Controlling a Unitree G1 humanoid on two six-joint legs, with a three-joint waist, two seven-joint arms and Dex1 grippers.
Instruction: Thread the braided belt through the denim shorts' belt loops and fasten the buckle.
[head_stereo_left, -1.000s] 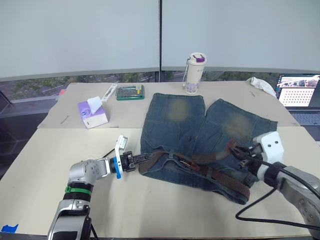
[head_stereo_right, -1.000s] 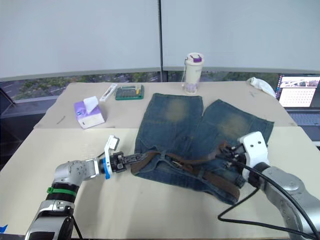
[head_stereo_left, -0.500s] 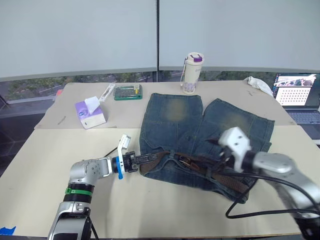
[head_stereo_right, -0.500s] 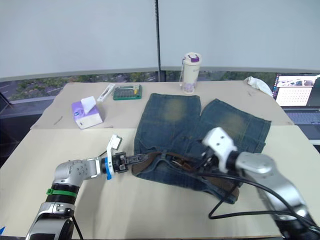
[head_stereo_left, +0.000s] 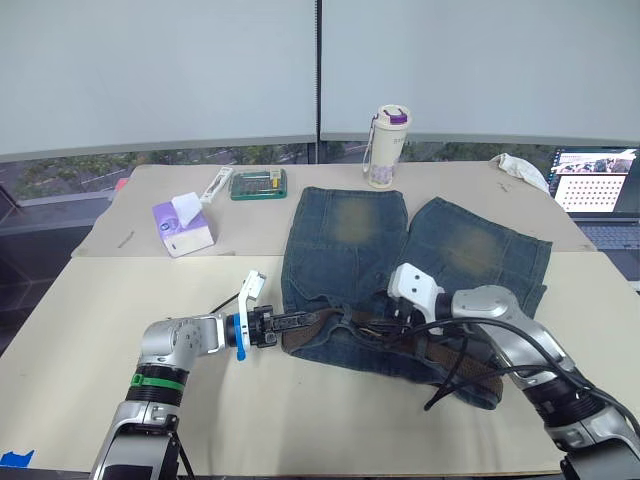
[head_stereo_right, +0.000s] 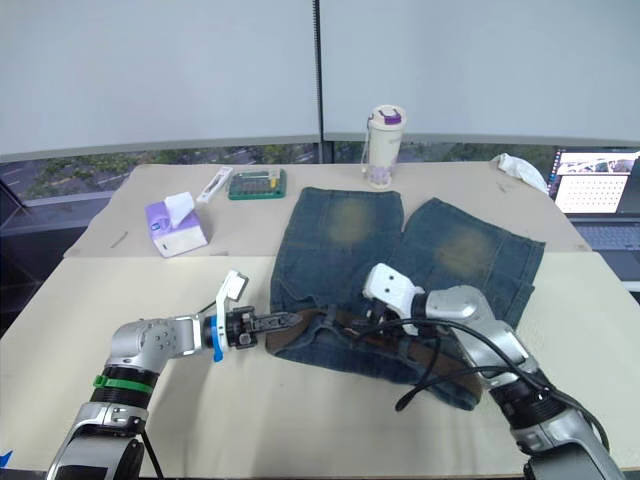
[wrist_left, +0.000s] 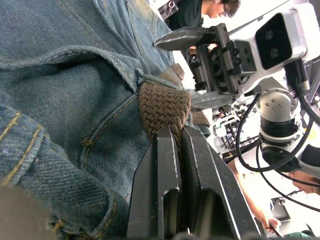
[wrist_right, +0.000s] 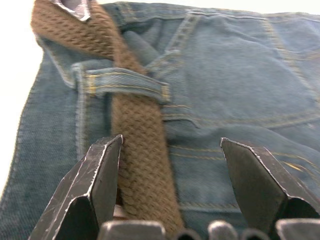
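Observation:
The denim shorts (head_stereo_left: 400, 240) lie flat on the table, waistband toward me. The braided belt (head_stereo_left: 455, 358) runs along the waistband and passes under a belt loop (wrist_right: 125, 82). My left gripper (head_stereo_left: 290, 322) is at the waistband's left end, shut on the belt's braided part. My right gripper (head_stereo_left: 383, 322) hovers over the middle of the waistband, open. The belt (wrist_right: 142, 150) lies between its fingers (wrist_right: 97, 180), close to one of them. The buckle is hidden.
Behind the shorts stands a bottle (head_stereo_left: 386, 148). A purple tissue box (head_stereo_left: 183, 228), a green case (head_stereo_left: 260, 184) and a white pen-like item (head_stereo_left: 218, 184) sit at the back left. A laptop (head_stereo_left: 600, 185) and a white cloth (head_stereo_left: 520, 168) are at the right. Black cable (head_stereo_left: 450, 380) trails from my right arm.
My right arm has swung left, from the shorts' right side to the middle of the waistband. The left gripper has kept its hold on the belt's braided part in place.

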